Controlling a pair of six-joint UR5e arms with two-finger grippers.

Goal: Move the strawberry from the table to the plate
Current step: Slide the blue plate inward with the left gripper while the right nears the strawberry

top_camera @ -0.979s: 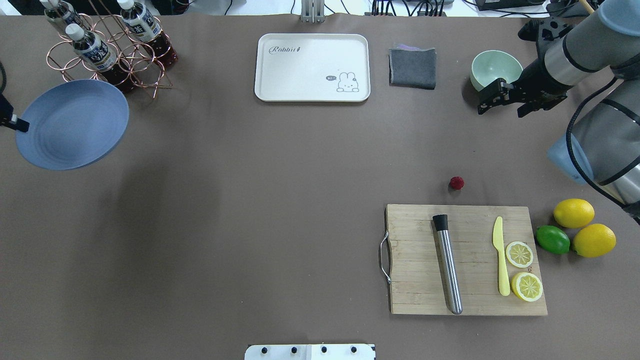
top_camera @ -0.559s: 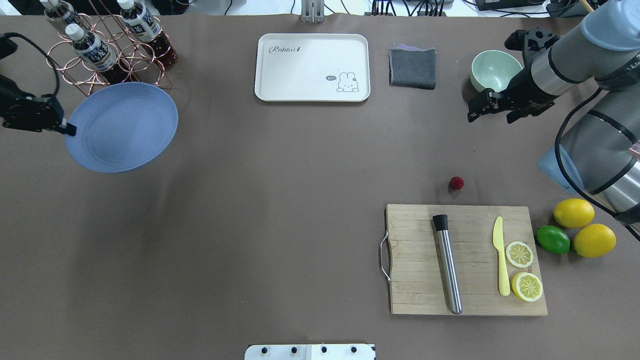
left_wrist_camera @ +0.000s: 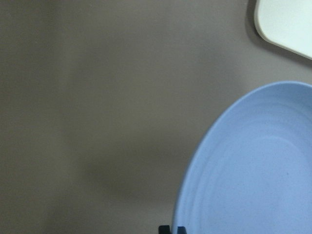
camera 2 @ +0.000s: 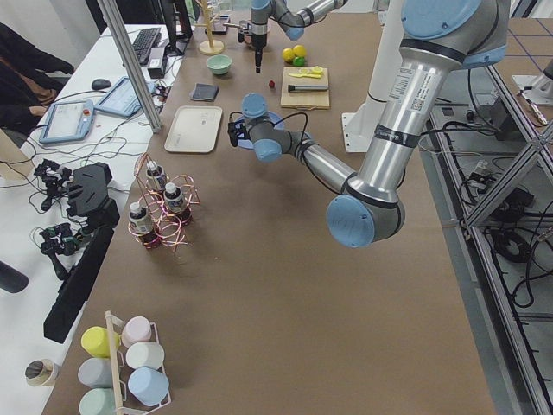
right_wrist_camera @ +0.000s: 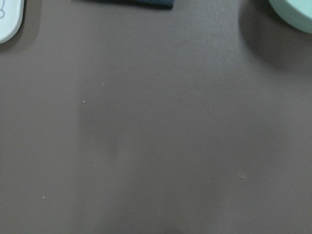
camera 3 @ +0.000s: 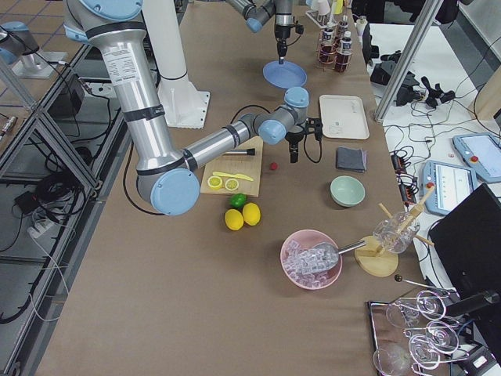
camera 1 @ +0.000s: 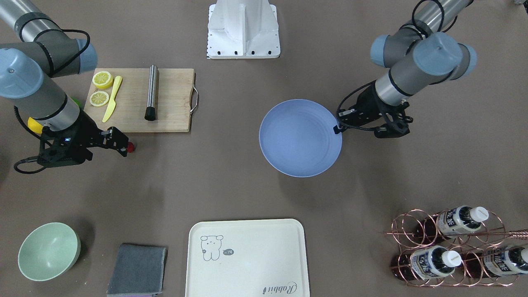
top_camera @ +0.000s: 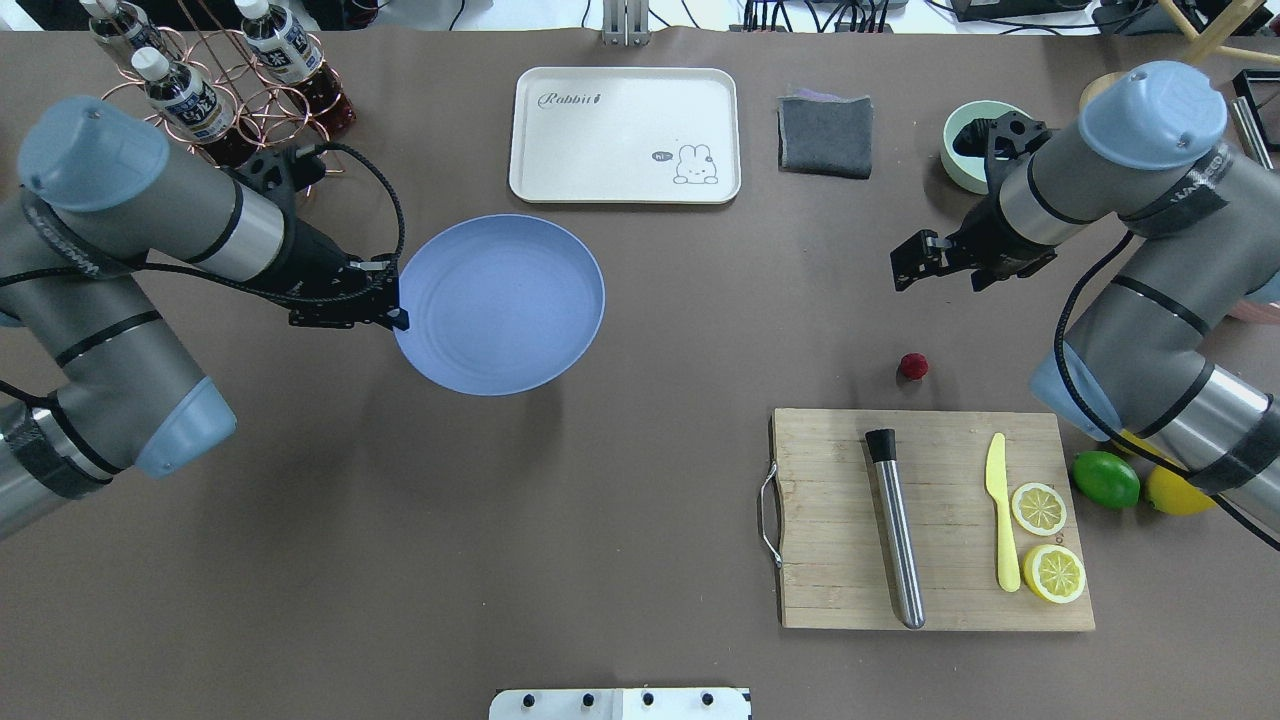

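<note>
The strawberry (top_camera: pixel 912 366) is a tiny dark red berry lying on the table (top_camera: pixel 640 480), just beyond the cutting board's far edge. My right gripper (top_camera: pixel 936 282) hangs open above the table a little past the strawberry, with nothing between its fingers. In the front-facing view the right gripper (camera 1: pixel 121 143) appears right beside the strawberry (camera 1: pixel 131 147). The blue-grey plate (top_camera: pixel 500 305) is held over the table's middle-left, level, with my left gripper (top_camera: pixel 395 318) shut on its rim. The left wrist view shows the plate (left_wrist_camera: pixel 253 170) filling the lower right.
A wooden cutting board (top_camera: pixel 830 520) carries a steel muddler, a yellow knife and two lemon slices. A lime (top_camera: pixel 1105 479) and lemons lie to its right. At the back are a cream tray (top_camera: pixel 625 135), a grey cloth (top_camera: pixel 825 135), a green bowl (top_camera: pixel 960 150) and a bottle rack (top_camera: pixel 210 100).
My left arm has carried the plate to the right, from the table's left edge towards the middle. My right gripper has moved left and nearer, closer to the strawberry.
</note>
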